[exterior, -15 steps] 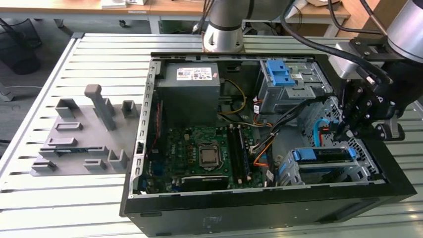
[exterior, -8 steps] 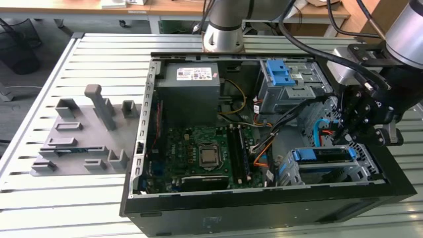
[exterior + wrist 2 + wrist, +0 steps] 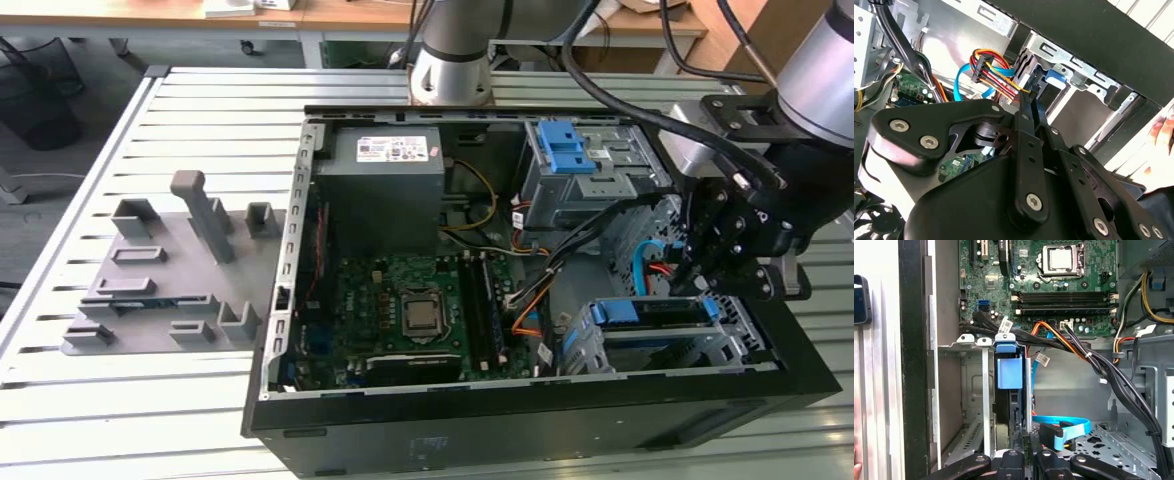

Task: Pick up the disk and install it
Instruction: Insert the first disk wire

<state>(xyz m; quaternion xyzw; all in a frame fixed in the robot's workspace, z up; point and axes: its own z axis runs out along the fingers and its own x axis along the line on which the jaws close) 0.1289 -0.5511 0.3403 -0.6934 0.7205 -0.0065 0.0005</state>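
The disk (image 3: pixel 650 312), blue-framed with a dark edge, is seen standing on edge in the lower grey drive cage (image 3: pixel 727 345) at about 4 o'clock in the exterior view, where the gripper (image 3: pixel 721 272) hangs just above it. In the first wrist view, the blue tab (image 3: pixel 1009 371) is shown against one cage wall, with bare bay beside it and cables (image 3: pixel 1104 370) close by. In the second wrist view, the fingers (image 3: pixel 1028 112) appear drawn together, touching the blue frame (image 3: pixel 1051 77); a firm clamp cannot be told.
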